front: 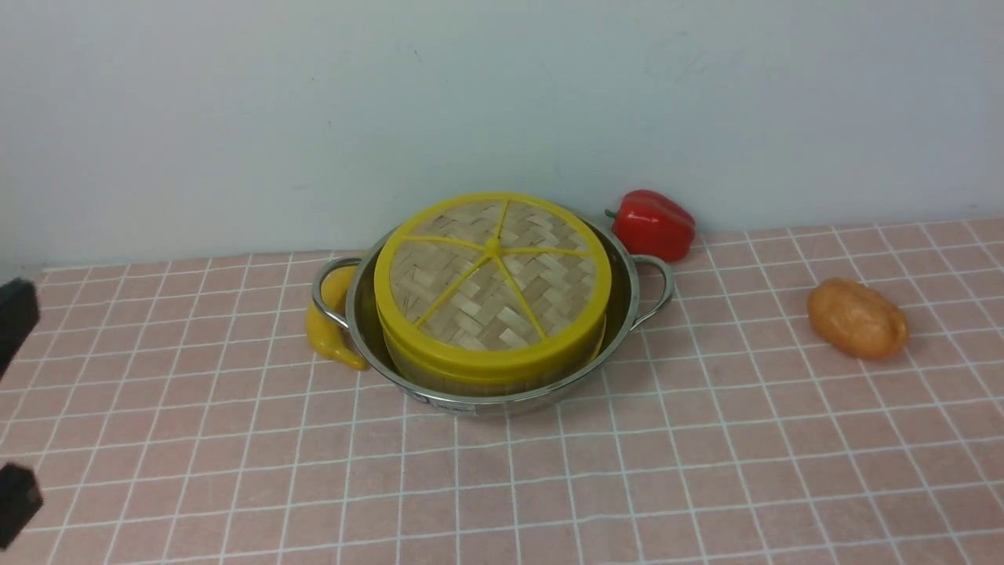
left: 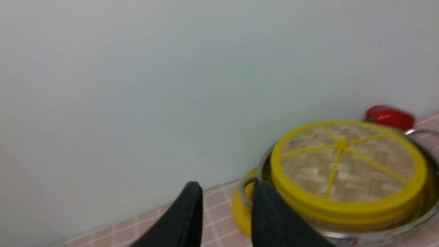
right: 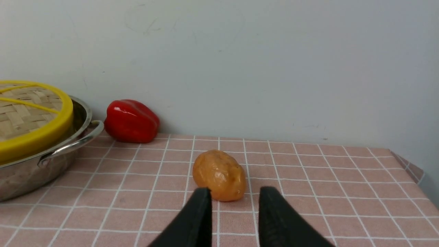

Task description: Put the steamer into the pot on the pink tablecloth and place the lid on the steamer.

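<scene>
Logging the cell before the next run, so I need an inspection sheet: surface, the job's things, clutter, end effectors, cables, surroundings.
Surface: pink tablecloth with white grid, lying flat.
Job's things: steamer sits inside the pot; lid rests on the steamer, seated flat.
Clutter: red pepper behind the pot by the wall; yellow pepper against the pot's left handle; potato apart, to the right.
End effectors: left end effector open, empty, short of the pot; right end effector open, empty, short of the potato.
Cables: nothing seen.
Surroundings: plain pale wall.
</scene>
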